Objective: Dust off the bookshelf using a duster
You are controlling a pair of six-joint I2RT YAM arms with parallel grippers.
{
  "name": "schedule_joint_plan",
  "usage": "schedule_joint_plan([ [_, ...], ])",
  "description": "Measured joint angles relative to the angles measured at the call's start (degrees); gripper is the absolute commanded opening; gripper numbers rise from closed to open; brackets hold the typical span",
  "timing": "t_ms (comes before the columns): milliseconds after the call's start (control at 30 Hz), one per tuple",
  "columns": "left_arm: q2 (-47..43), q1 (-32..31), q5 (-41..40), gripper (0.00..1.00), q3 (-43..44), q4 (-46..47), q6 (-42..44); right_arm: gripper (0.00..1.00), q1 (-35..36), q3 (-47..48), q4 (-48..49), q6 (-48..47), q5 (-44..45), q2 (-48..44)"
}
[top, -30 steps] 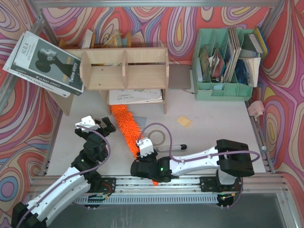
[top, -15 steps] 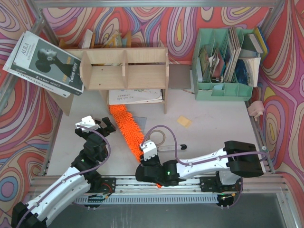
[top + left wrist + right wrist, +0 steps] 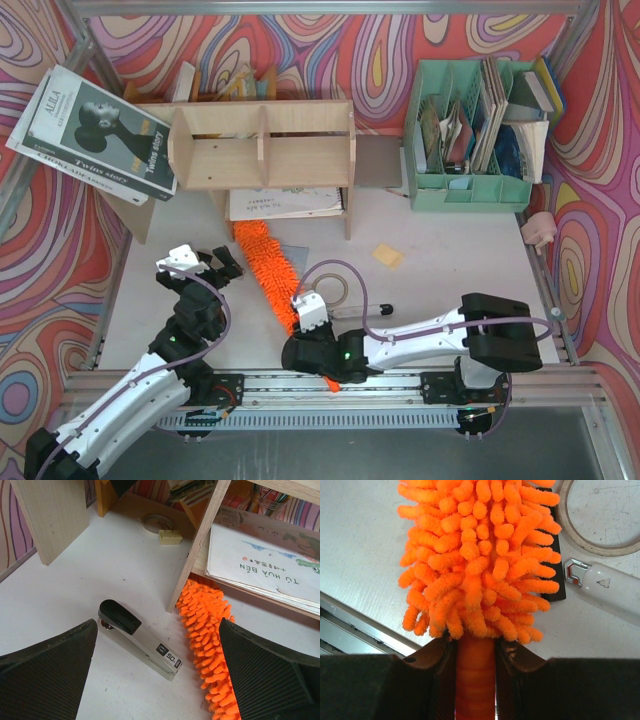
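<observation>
The plywood bookshelf (image 3: 260, 145) stands at the back of the table, and one leg (image 3: 199, 550) shows in the left wrist view. The orange fluffy duster (image 3: 265, 270) lies slanted on the table, its tip under the shelf's lower board beside that leg (image 3: 205, 620). My right gripper (image 3: 306, 332) is shut on the duster's orange handle (image 3: 475, 680) just behind the fluffy head (image 3: 480, 555). My left gripper (image 3: 205, 268) hovers open to the left of the duster with nothing held; its fingers (image 3: 45, 672) frame a stapler and the duster's edge.
A silver-black stapler (image 3: 137, 640) lies left of the duster. Thin books rest on the shelf's lower board. A tape ring (image 3: 335, 285), a white cutter knife and a yellow note (image 3: 388, 255) lie to the right. The mint organiser (image 3: 470, 130) stands back right; magazines (image 3: 95, 125) lean at left.
My right arm shifted slightly out to the right and back with the duster, whose tip wagged a little under the shelf. The left arm stayed nearly still.
</observation>
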Motion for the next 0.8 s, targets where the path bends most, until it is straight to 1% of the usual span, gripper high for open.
schedule_joint_plan([
  [100, 0.0, 0.0, 0.0, 0.98, 0.0, 0.0, 0.0, 0.0, 1.0, -0.1, 0.2, -0.2, 2.0, -0.5],
  [267, 0.0, 0.0, 0.0, 0.98, 0.0, 0.0, 0.0, 0.0, 4.1, -1.4, 0.7, -0.9, 6.8, -4.4],
  [400, 0.1, 0.0, 0.0, 0.98, 0.0, 0.0, 0.0, 0.0, 5.0, -1.4, 1.6, -0.9, 10.0, -5.9],
  [500, 0.2, 0.0, 0.0, 0.98, 0.0, 0.0, 0.0, 0.0, 5.0, -1.1, 1.0, -0.5, 10.3, -4.9],
  [600, 0.2, 0.0, 0.0, 0.98, 0.0, 0.0, 0.0, 0.0, 4.2, 0.7, -0.5, 0.2, 9.0, -1.9],
  [700, 0.3, 0.0, 0.0, 0.98, 0.0, 0.0, 0.0, 0.0, 2.2, 1.8, -1.0, 0.6, 6.5, 0.6],
  [800, 0.3, 0.0, 0.0, 0.98, 0.0, 0.0, 0.0, 0.0, 0.5, 1.8, -1.6, 0.6, 5.3, 0.7],
])
